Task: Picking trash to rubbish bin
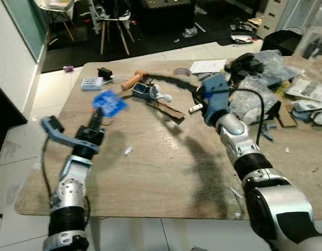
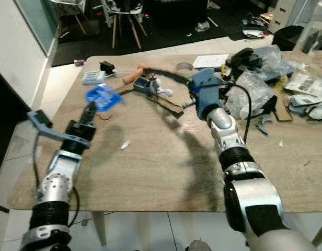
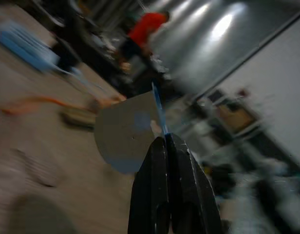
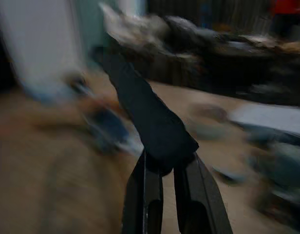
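At the left edge of the wooden table (image 1: 166, 172) the left gripper (image 1: 98, 116) reaches toward the far left corner, its two black fingers pressed together on the near rim of a blue wrapper (image 1: 110, 102). The wrist view shows the fingers (image 3: 162, 195) shut with a thin blue edge pinched between them, so the wrapper stands up from the grip and not flat on the wood, which I judge is how it is carried off as trash. Beyond it, near the far left corner, lie a pale battery pack (image 1: 91, 83) and a small black plug (image 1: 104, 72), and just beside them an orange-handled tool (image 1: 133, 80). Toward the middle of the far edge sits a small blue-and-white gadget (image 1: 144, 91) with brown cardboard strips (image 1: 166, 109) next to it. A white scrap (image 1: 128, 150) lies alone on the bare wood in the middle. Right of that, the right gripper (image 4: 164, 161) is clamped on the end of a long black strip (image 1: 174, 82), which stretches left above the table top; held by one end, it trails blurred behind the blue wrist. The far right corner is heaped with clear plastic bags (image 1: 260, 83), papers (image 1: 208, 66) and packaging, likely more trash to clear. No bin can be made out, so both pieces probably need carrying away from the table.
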